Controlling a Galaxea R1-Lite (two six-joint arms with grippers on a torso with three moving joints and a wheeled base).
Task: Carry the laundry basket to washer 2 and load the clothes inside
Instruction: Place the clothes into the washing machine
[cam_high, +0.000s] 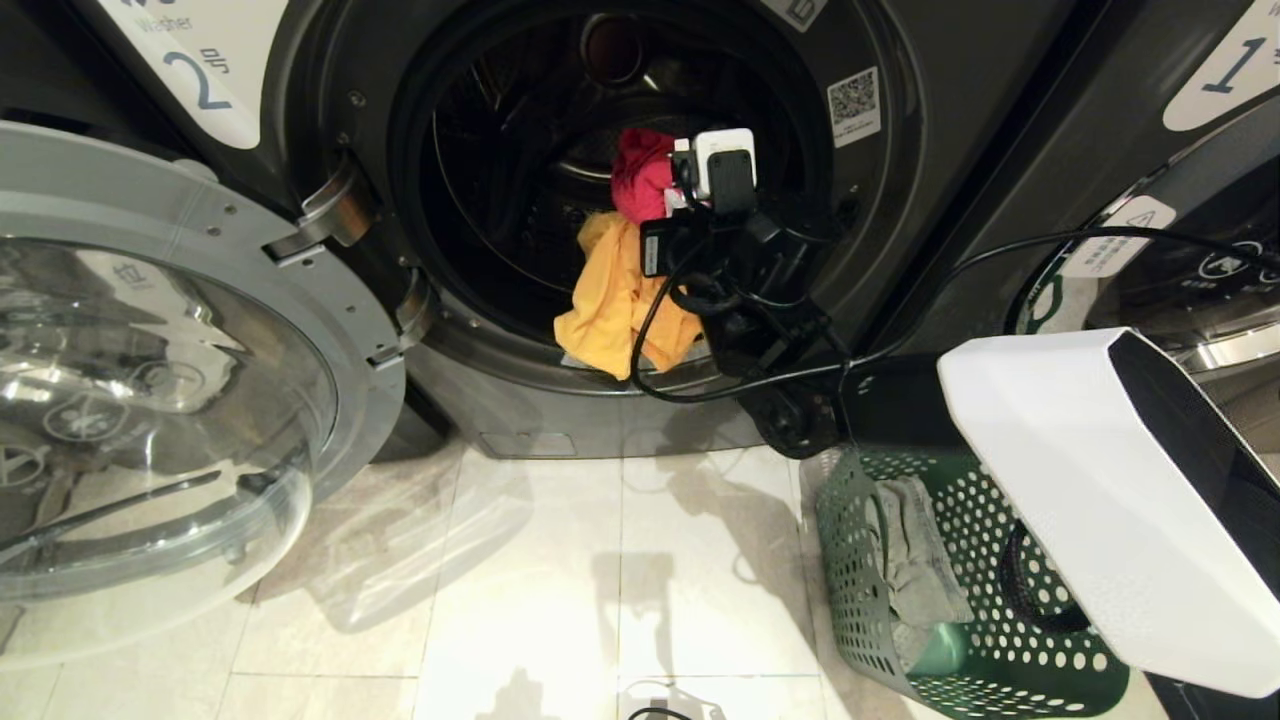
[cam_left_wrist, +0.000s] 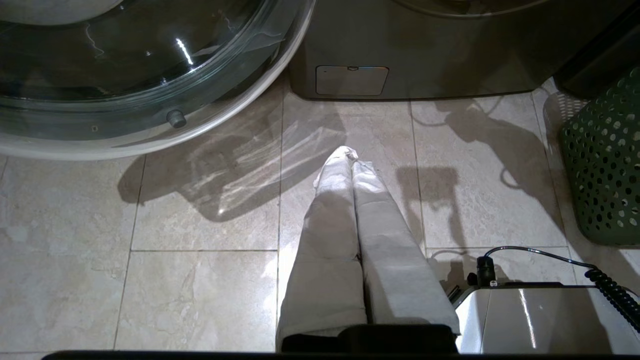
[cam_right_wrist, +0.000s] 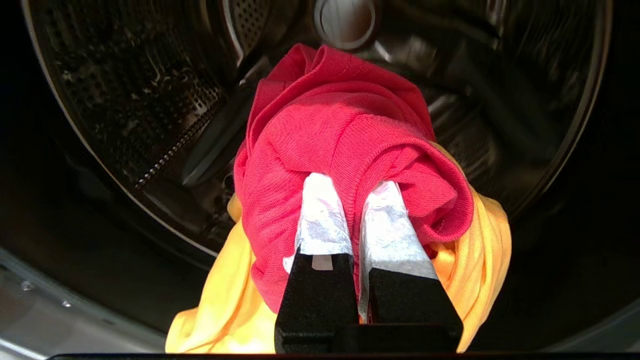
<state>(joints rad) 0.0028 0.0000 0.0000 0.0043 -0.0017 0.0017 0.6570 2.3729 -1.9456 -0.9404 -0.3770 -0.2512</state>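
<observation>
My right gripper (cam_right_wrist: 352, 187) is clenched on a red garment (cam_right_wrist: 345, 125), its two taped fingers (cam_right_wrist: 320, 215) pinching the bunched cloth at the mouth of the drum. A yellow garment (cam_right_wrist: 220, 305) hangs with the red one, draping down below it and over the lower lip of the opening. In the head view I see the right gripper (cam_high: 672, 190) reaching into washer 2 (cam_high: 620, 150), with the yellow cloth trailing over the door seal. The washer's round glass door (cam_high: 150, 400) stands swung wide open to the left. The laundry basket (cam_high: 870, 600) sits on the tiled floor (cam_high: 520, 580) to the right of the washer and nearer to me, with a grey garment (cam_high: 915, 560) inside it. My left gripper (cam_left_wrist: 350, 160) hangs clenched and empty above the floor tiles, fingers pressed together.
</observation>
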